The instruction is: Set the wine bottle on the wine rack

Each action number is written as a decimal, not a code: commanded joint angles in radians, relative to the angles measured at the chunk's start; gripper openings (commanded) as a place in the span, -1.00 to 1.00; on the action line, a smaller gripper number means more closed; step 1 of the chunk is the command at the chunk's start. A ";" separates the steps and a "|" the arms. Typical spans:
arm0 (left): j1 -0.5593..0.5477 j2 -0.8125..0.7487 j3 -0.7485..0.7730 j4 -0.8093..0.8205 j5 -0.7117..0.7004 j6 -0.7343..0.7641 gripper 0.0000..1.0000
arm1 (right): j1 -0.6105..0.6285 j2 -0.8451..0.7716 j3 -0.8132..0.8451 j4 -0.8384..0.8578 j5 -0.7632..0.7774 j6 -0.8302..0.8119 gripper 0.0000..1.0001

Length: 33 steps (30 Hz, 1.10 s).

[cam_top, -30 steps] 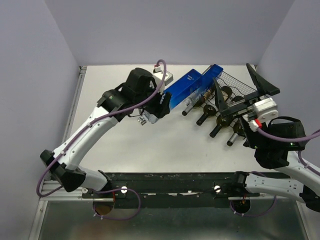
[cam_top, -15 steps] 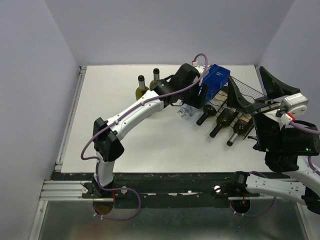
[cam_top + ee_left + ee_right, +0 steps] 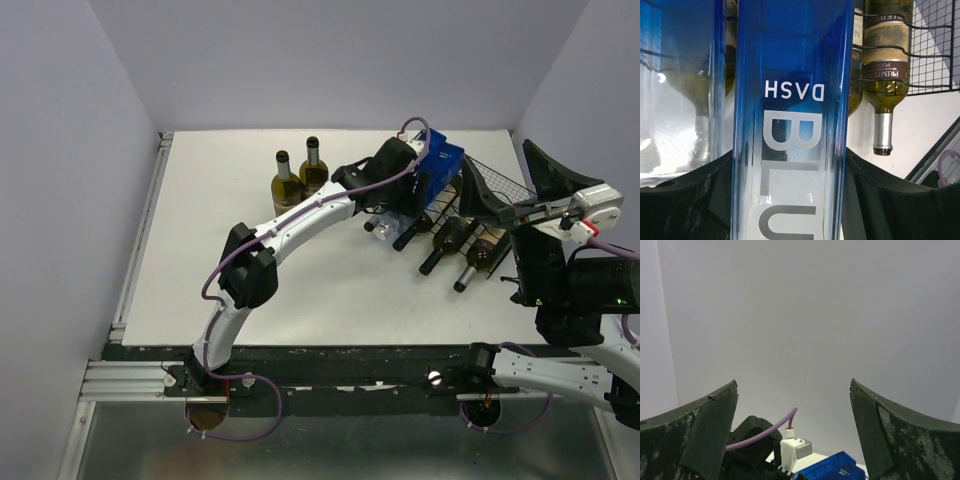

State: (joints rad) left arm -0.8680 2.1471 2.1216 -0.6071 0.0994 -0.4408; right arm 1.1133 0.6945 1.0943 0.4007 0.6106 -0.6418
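The wine bottle (image 3: 440, 163) is a square blue glass bottle with grey lettering, and it fills the left wrist view (image 3: 790, 100). My left gripper (image 3: 412, 187) is shut on it, its black fingers (image 3: 685, 200) pressed against both sides. The bottle hangs over the left end of the black wire wine rack (image 3: 497, 182), whose grid shows at the upper right (image 3: 935, 50) of the left wrist view. My right gripper (image 3: 500, 165) stands open and raised at the rack's right side, with nothing between its fingers (image 3: 705, 430). The blue bottle's end (image 3: 835, 467) shows low in the right wrist view.
Several dark bottles (image 3: 447, 238) lie on the rack with necks pointing toward the near left; one with a silver cap (image 3: 884, 75) lies right of the held bottle. Two green bottles (image 3: 286, 186) stand upright at the back middle. Lilac walls close in the white table (image 3: 200, 250).
My left arm has swung right, carrying the blue bottle from the table's back middle to over the rack's left end, uncovering the two standing bottles. The right gripper drew back rightward.
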 commanded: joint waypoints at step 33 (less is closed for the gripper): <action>-0.012 0.191 0.213 0.228 -0.092 0.042 -0.68 | 0.006 -0.064 -0.062 -0.114 0.132 0.067 0.99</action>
State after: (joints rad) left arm -0.8860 2.3661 2.2677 -0.5186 0.0597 -0.4305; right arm 1.1133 0.6312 1.0416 0.2970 0.7094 -0.5850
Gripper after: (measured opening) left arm 0.718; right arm 0.994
